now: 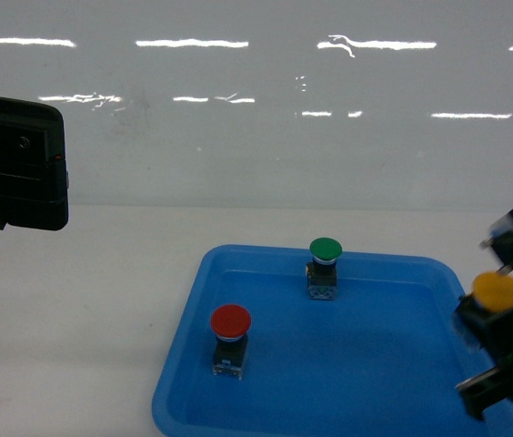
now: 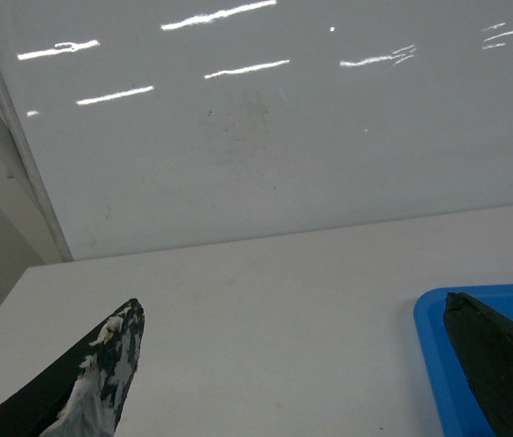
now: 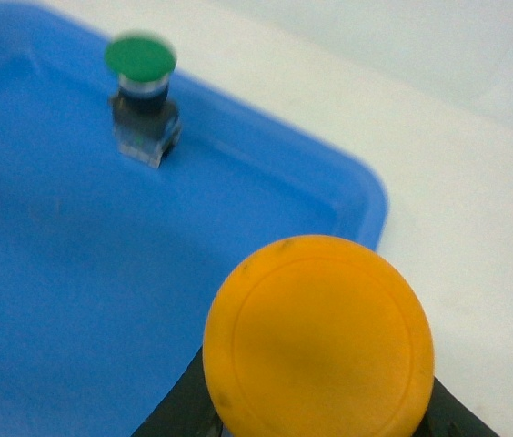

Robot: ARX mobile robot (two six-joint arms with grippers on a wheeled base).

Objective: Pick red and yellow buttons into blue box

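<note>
Yellow button [image 1: 499, 293]: pinched in my right hand [image 1: 502, 350], cap uppermost, stem upright, at the 3 o'clock edge of the shallow blue tray [image 1: 184, 364]. In the right wrist view the cap [image 3: 318, 335] fills the lower frame and hides the body, with my dark fingers [image 3: 179, 410] showing just beneath it. It appears raised off the tray floor, though I cannot confirm the clearance.

Red button [image 1: 230, 321]: standing upright on the tray floor toward 9 o'clock, untouched, well apart from both my hands. My left hand [image 1: 20, 164] hangs high at 10 o'clock, off the tray; in its wrist view the two fingers [image 2: 102, 364] are spread wide over bare white surface [image 2: 266, 319], with only the tray corner [image 2: 434, 346] showing. I judge the left arm the nearer one for this button.

Green button [image 1: 326, 249]: upright near the tray's 12 o'clock wall, between the other two; not wanted, and close to no obvious path.

Blue box: not in any view, so I cannot tell which way the yellow button must travel.
</note>
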